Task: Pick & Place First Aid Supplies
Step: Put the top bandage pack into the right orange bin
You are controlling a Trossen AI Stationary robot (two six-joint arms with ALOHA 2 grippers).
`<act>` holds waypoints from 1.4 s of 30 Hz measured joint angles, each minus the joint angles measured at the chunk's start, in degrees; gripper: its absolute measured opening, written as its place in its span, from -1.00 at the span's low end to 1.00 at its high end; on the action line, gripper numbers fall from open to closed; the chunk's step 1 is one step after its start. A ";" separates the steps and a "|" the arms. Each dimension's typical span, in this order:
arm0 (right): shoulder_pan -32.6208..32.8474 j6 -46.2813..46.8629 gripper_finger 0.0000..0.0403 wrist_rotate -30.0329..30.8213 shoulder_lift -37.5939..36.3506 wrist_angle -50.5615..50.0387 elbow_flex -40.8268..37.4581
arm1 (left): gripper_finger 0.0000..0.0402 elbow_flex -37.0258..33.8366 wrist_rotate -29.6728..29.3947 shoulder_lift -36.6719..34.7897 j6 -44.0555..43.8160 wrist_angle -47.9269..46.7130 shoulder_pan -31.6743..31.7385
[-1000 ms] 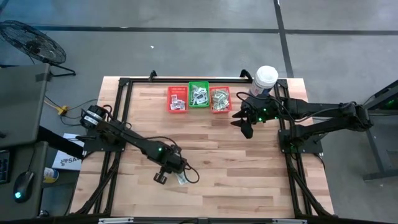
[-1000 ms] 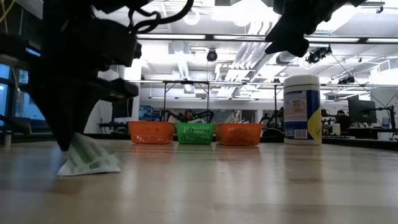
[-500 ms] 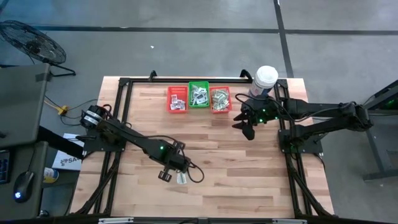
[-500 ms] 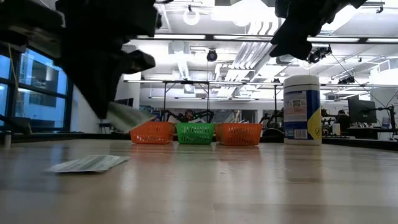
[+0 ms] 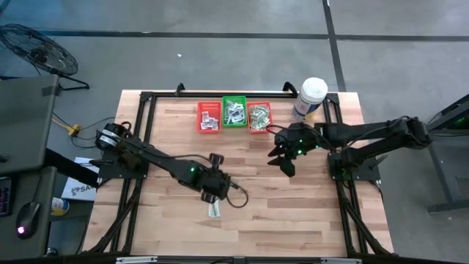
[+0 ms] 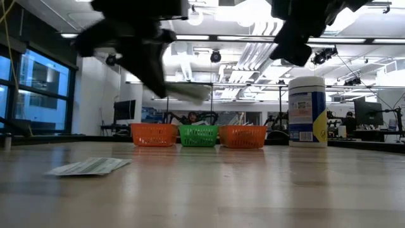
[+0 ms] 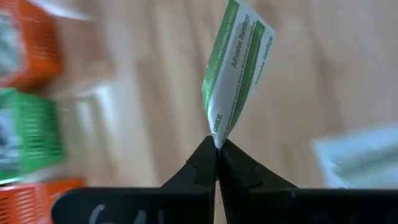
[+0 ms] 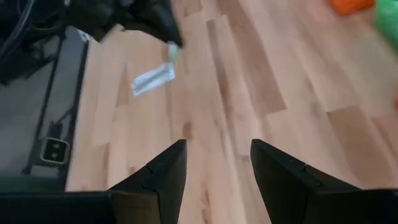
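Left gripper (image 7: 216, 149) pinches a green-and-white strip (image 7: 235, 68).

A narrow green-and-white paper adhesive-bandage packet (image 7: 235, 74) stands pinched by one end between the closed fingertips of the left gripper (image 7: 216, 148), lifted off the wood and bent slightly. A second flat green-and-white paper packet (image 5: 214, 210) lies on the tabletop just beside that gripper.

Left gripper (image 7: 216, 146) pinched closed, raised; right gripper (image 8: 217, 165) spread.
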 joint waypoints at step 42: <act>-2.25 5.57 -0.47 -0.12 9.41 21.07 0.02 | -1.00 8.43 -15.86 -0.04 11.10 13.03 8.75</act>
